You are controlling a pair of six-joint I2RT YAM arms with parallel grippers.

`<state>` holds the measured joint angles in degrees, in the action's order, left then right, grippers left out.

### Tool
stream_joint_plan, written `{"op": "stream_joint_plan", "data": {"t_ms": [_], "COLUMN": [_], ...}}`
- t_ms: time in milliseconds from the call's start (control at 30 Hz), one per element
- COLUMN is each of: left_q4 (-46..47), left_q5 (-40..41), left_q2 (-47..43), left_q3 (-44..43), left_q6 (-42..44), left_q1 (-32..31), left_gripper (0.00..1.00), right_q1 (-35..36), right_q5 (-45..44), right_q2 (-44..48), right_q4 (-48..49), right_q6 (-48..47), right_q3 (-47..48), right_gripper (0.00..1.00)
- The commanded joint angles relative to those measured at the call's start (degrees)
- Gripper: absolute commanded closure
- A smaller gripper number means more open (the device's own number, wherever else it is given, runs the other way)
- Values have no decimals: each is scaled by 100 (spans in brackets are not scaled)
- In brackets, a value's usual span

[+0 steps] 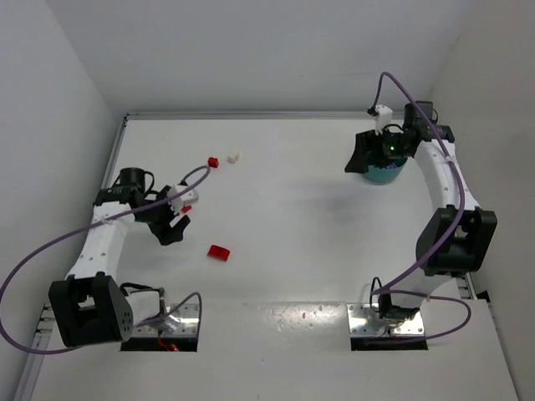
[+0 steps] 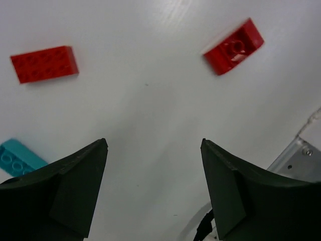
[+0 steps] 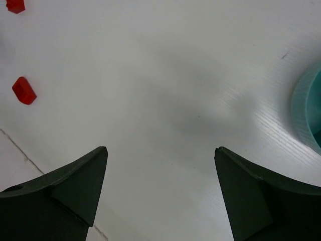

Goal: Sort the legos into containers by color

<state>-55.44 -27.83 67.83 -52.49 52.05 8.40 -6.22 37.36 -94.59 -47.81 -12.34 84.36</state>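
My left gripper [image 1: 171, 225] [image 2: 154, 143] hangs open over bare table with nothing between its fingers. Ahead of it in the left wrist view lie two red legos [image 2: 44, 64] [image 2: 233, 46]. A light blue lego [image 2: 17, 158] is partly hidden behind the left finger. From above I see a red lego [image 1: 219, 251] right of that gripper, and a small red one [image 1: 213, 161] beside a white one [image 1: 233, 156] farther back. My right gripper [image 1: 380, 149] [image 3: 161, 149] is open and empty, just left of the round teal container [image 1: 386, 174] [image 3: 306, 115].
White walls close in the table on the left, back and right. A metal plate [image 2: 301, 155] shows at the lower right of the left wrist view. Purple cables [image 1: 50, 242] loop off both arms. Two red legos [image 3: 23, 90] [image 3: 15, 6] lie far left in the right wrist view.
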Motion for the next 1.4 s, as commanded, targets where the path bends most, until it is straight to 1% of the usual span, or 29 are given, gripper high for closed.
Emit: {"op": "stream_joint_plan", "data": {"t_ms": [0, 100, 133, 233, 267, 300, 333, 367, 433, 467, 500, 567, 600, 633, 667, 700, 733, 767, 800, 933, 1033, 1100, 1300, 1367], "left_q4": [-609, -285, -283, -230, -126, -55, 172, 418, 980, 982, 1087, 1394, 1483, 1605, 1894, 1957, 2010, 2011, 2011, 1958, 1783, 1782, 1713, 1625], "left_q5": [-907, -1101, -1162, -1216, -1216, -1216, -1216, -1033, -847, -846, -672, -338, 37, 337, 714, 1379, 1595, 1693, 1694, 1746, 1554, 1360, 1281, 1062], "left_q2": [-437, -569, -569, -236, -175, -122, -121, -121, -121, 18, 72, 142, 142, 142, 142, 203, 300, 362, 423, 1028, 1670, 1864, 2497, 2690], "left_q3": [230, 441, 502, 555, 556, 616, 617, 687, 687, 627, 478, 337, 266, 205, 204, 204, 152, 151, 82, -348, -709, -991, -1281, -1334], "left_q6": [1859, 1792, 1791, 1791, 1739, 1686, 1520, 1223, 546, 351, 141, -595, -809, -1063, -1535, -1618, -1619, -1619, -1619, -1444, -1322, -1320, -1075, -1004], "left_q1": [-303, -690, -952, -1314, -1567, -1692, -1806, -1964, -1965, -1678, -1527, -1159, -722, -509, -332, 9, 212, 449, 956, 1829, 2182, 2183, 2183, 2183], "left_gripper": [20, 20, 22, 22, 23, 23, 23, 24, 24, 26, 26, 27, 27, 27, 27, 27, 27, 27, 27, 24, 23, 21, 18, 17], "right_q1": [24, 24, 24, 24, 24, 24, 24, 24, 24, 24, 24, 24, 24, 24, 24, 24, 24, 24, 24, 24, 24, 76, 77, 77], "right_q5": [430, 491, 491, 491, 491, 491, 491, 491, 430, 430, 360, 307, 307, 307, 307, 307, 307, 367, 420, 474, 526, 526, 526, 474], "right_q2": [-77, -191, -192, -245, -245, -245, -245, -245, -245, -245, -184, -130, -130, -78, -78, -78, -156, -157, -235, -376, -429, -429, -482, -482], "right_q4": [-114, -289, -290, -360, -360, -360, -413, -413, -527, -527, -527, -527, -527, -527, -527, -527, -527, -475, -475, -422, -422, -422, -422, -422], "right_q6": [-225, -278, -278, -331, -331, -331, -331, -331, -383, -383, -462, -515, -515, -515, -515, -515, -515, -515, -463, -401, -401, -401, -348, -348], "right_q3": [-33, -33, 19, 19, 19, 19, -33, -33, -33, 28, 28, -33, -33, -86, -86, -86, -86, -86, -86, 28, 28, 80, 81, 29], "right_gripper": [13, 14, 14, 14, 14, 16, 16, 16, 16, 16, 16, 16, 16, 16, 16, 16, 16, 16, 16, 16, 16, 16, 16, 16]}}
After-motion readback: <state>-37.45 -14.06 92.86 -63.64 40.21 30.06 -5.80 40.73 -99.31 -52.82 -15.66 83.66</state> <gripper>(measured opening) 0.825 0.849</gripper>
